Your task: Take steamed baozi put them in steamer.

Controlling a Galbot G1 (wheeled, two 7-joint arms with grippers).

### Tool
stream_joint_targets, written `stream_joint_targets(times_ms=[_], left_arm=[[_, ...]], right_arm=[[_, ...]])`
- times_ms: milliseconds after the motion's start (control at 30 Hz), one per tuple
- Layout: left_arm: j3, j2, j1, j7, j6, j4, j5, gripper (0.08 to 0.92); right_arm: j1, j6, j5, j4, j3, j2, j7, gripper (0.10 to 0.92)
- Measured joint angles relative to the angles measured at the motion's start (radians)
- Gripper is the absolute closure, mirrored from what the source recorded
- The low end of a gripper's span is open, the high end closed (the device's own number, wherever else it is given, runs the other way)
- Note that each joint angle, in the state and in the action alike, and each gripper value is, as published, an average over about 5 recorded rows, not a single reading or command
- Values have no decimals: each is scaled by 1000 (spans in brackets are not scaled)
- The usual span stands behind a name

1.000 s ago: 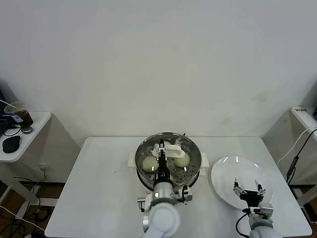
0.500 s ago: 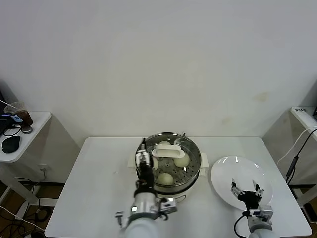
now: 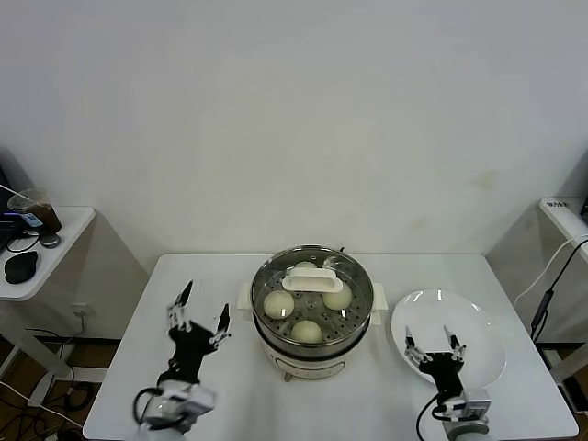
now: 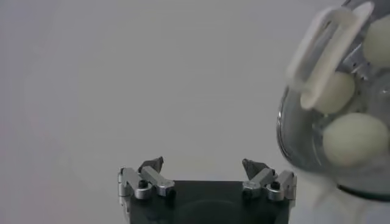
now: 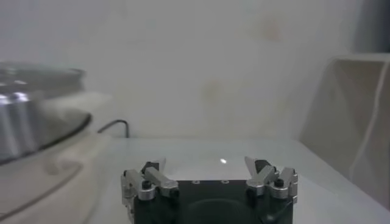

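Note:
The steamer (image 3: 351,315) stands mid-table with a glass lid with a white handle (image 3: 312,279) on it. Under the lid lie several cream-white baozi: one (image 3: 278,304) on the left, one (image 3: 336,298) on the right, one (image 3: 307,331) in front, one (image 3: 304,267) partly hidden at the back. My left gripper (image 3: 197,324) is open and empty over the table left of the steamer. The left wrist view shows the gripper (image 4: 203,165), the lid handle (image 4: 323,52) and baozi (image 4: 354,139). My right gripper (image 3: 431,348) is open and empty over the plate; it also shows in the right wrist view (image 5: 207,165).
A flat white plate (image 3: 469,322) lies right of the steamer, bare. A side table (image 3: 64,230) at the far left holds a cup (image 3: 35,209) and a mouse (image 3: 20,266). In the right wrist view the steamer side (image 5: 30,122) and a black cable (image 5: 116,125) show.
My left arm has pulled back from over the steamer to the table's left side, leaving the lid on. The right gripper has shifted slightly left over the plate.

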Motion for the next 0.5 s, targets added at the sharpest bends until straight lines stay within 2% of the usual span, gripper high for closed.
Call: stream_joint_targets(times_ms=[167, 500], left_arm=[[-88, -16, 77, -37, -81, 46, -222, 177], [-170, -26, 170, -73, -88, 81, -502, 177]], right_arm=[[-21, -2, -25, 19, -14, 17, -1, 203], [-72, -15, -42, 60, 15, 49, 1, 203]])
